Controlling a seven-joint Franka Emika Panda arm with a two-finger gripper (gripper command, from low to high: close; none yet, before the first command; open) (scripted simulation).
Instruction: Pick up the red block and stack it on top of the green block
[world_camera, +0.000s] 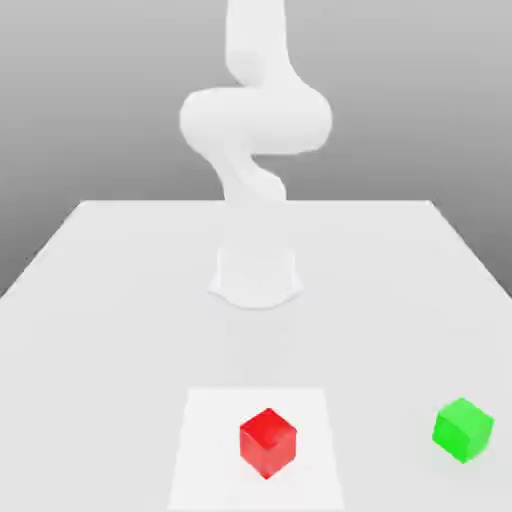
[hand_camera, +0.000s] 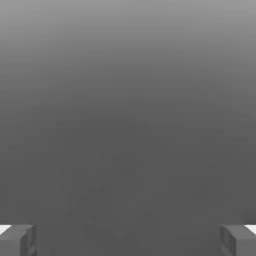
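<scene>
The red block rests on a paler square patch near the table's front edge, in the middle of the exterior view. The green block sits on the table toward the exterior view's right, well apart from the red one. In the hand view my gripper is open: two grey fingertips stand far apart with nothing between them, and beyond them lies a plain grey background. Neither block is in the hand view.
The white arm rises from its round base at the middle of the white table and bends upward past the top of the exterior view. The table's edges run along the exterior view's left and right.
</scene>
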